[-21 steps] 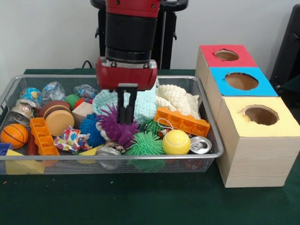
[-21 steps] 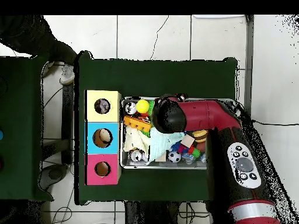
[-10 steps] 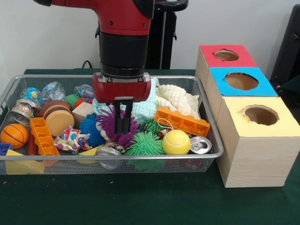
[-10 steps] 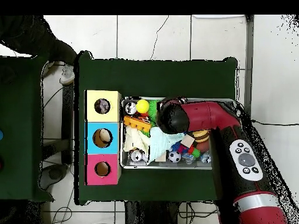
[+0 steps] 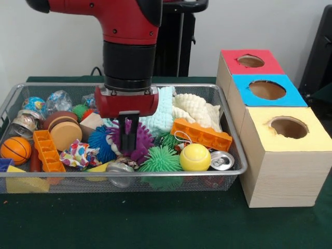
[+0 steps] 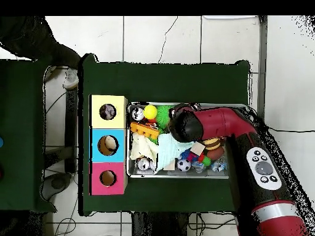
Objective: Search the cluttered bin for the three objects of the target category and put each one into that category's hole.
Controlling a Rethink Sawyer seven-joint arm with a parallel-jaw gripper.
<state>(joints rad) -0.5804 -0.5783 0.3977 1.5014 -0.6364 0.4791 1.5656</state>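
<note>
While the hunt through the bin goes on, the step in hand looks like a push into one spiky ball. Nearest, by the front rim of the wire bin (image 5: 155,173), sits the green spiky ball (image 5: 161,160), round and bristly. At its 11 o'clock is the purple spiky ball (image 5: 142,137). The gripper (image 5: 128,148) is pushed down into its soft rubbery spikes, and it is closed. Next it should stay in the bin and move toward 9 o'clock. Toward 3 o'clock, the blocky yellow box (image 5: 290,161) has a round hole. Which hole is right, I cannot tell.
</note>
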